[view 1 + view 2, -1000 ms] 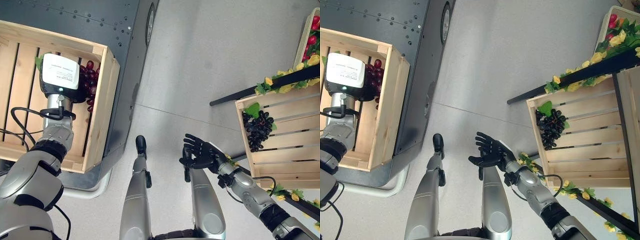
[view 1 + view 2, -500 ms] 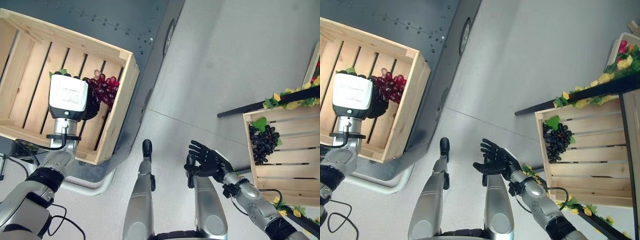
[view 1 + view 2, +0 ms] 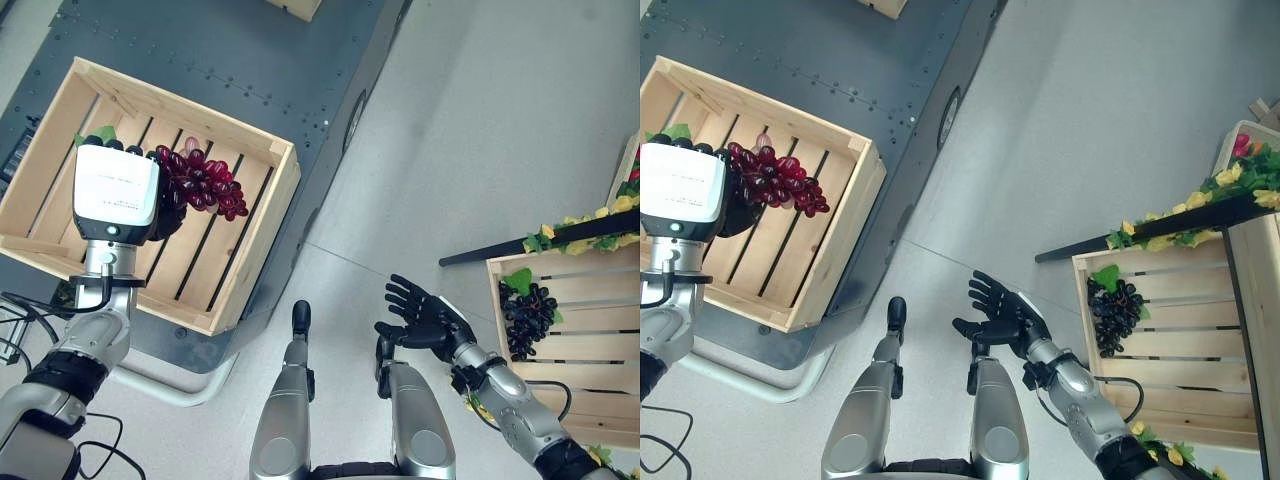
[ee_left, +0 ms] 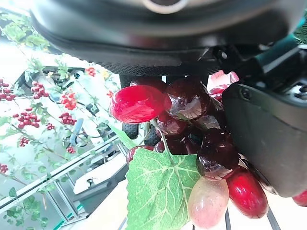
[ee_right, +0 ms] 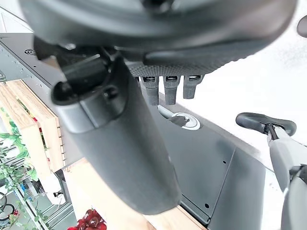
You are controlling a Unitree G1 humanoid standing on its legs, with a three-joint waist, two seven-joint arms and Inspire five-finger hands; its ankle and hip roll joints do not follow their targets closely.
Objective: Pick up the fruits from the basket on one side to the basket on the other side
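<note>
- Left crate (image 3: 262, 250): wooden, on the dark platform (image 3: 300, 60); it now sits further right in my view than a second ago, which I read as my head turning.
- Red grapes (image 3: 200, 182): lifted above the crate slats, clamped in my left hand (image 4: 268, 134), fingers curled round the bunch; pick looks done, carry pending.
- Right hand (image 3: 428, 322): still spread, palm inward, empty, over the floor (image 3: 480, 120).
- Right crate (image 3: 585, 330): holds black grapes (image 3: 524, 308); likely destination.

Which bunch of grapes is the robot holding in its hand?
The red grapes, gripped by the left hand over the left wooden crate. The black grapes lie untouched in the right crate.
</note>
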